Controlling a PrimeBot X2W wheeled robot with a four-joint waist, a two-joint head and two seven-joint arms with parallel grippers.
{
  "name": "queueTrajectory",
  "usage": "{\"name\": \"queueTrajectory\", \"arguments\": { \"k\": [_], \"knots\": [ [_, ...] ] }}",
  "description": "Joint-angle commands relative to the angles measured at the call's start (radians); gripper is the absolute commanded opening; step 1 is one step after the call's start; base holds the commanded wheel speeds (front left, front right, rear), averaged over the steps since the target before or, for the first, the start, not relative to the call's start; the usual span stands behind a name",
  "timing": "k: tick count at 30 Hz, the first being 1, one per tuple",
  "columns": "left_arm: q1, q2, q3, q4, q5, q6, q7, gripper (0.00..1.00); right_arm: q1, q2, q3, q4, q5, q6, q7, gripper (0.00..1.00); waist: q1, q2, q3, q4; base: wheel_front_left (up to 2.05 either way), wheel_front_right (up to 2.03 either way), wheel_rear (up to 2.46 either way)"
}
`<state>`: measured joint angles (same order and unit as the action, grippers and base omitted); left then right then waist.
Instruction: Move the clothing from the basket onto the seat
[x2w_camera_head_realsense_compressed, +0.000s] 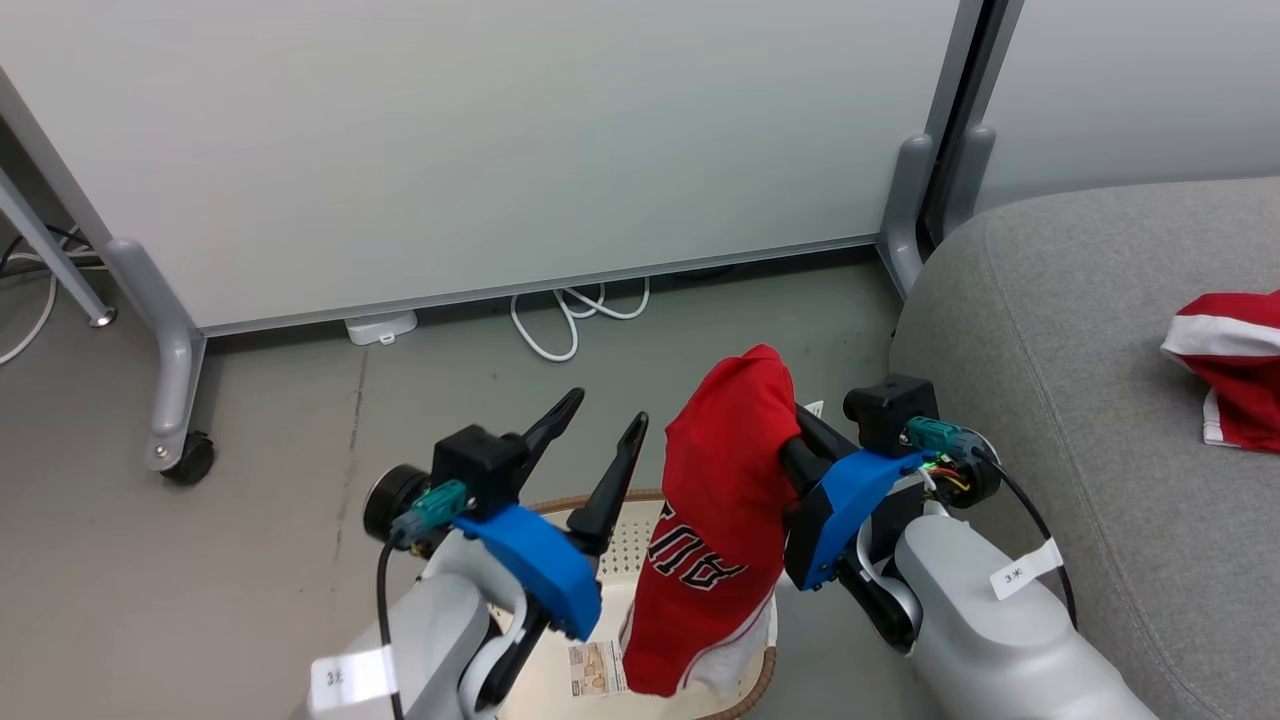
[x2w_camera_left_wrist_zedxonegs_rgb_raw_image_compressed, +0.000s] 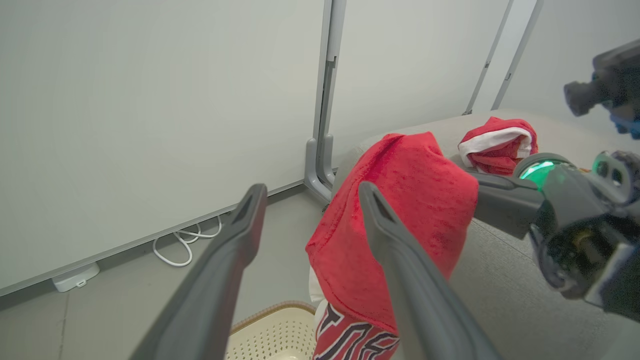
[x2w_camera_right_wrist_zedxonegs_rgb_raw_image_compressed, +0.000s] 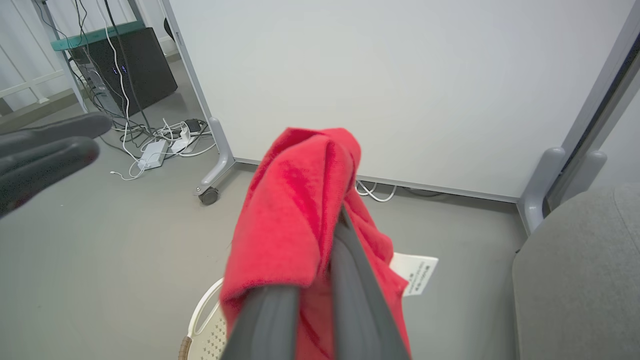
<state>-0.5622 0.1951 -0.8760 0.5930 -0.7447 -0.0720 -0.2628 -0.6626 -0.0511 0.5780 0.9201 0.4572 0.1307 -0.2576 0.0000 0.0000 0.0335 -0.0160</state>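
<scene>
Half done at best: has one red garment (x2w_camera_head_realsense_compressed: 1235, 370) lying on the seat (x2w_camera_head_realsense_compressed: 1080, 400) right of the basket (x2w_camera_head_realsense_compressed: 632, 548), holds the jersey (x2w_camera_head_realsense_compressed: 725, 480) above the basket, clamped in the right gripper (x2w_camera_right_wrist_zedxonegs_rgb_raw_image_compressed: 330, 250), spreads the left gripper (x2w_camera_head_realsense_compressed: 607, 410) empty just left of it, probably needs only that last carry across.

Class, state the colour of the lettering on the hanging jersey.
Black lettering outlined in white, on the red jersey; head view shows it best.
</scene>
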Motion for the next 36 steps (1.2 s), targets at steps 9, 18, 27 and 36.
{"name": "queueTrajectory", "arguments": {
  "k": [9,18,27,36],
  "knots": [
    [0.234,0.041,0.189,-0.171,0.153,-0.024,-0.003,1.00,0.007,0.001,-0.027,0.000,-0.018,0.000,-0.008,0.00,0.0000,0.0000,-0.007,0.005,0.00,0.00,0.00],
    [0.326,0.007,0.275,-0.199,0.232,-0.049,-0.003,1.00,0.025,0.001,-0.034,-0.008,-0.014,0.000,-0.009,0.00,0.0000,0.0000,-0.017,0.008,0.00,0.00,0.00],
    [0.333,-0.011,0.304,-0.186,0.262,-0.060,-0.003,1.00,0.029,0.001,-0.030,-0.010,-0.010,0.000,-0.009,0.00,0.0000,0.0000,-0.017,-0.012,0.00,0.00,0.00],
    [0.327,-0.011,0.324,-0.191,0.269,-0.062,-0.003,1.00,0.013,0.001,-0.027,-0.022,-0.006,0.000,-0.009,0.00,0.0000,0.0000,0.001,-0.101,0.00,0.00,0.00]
  ]
}}
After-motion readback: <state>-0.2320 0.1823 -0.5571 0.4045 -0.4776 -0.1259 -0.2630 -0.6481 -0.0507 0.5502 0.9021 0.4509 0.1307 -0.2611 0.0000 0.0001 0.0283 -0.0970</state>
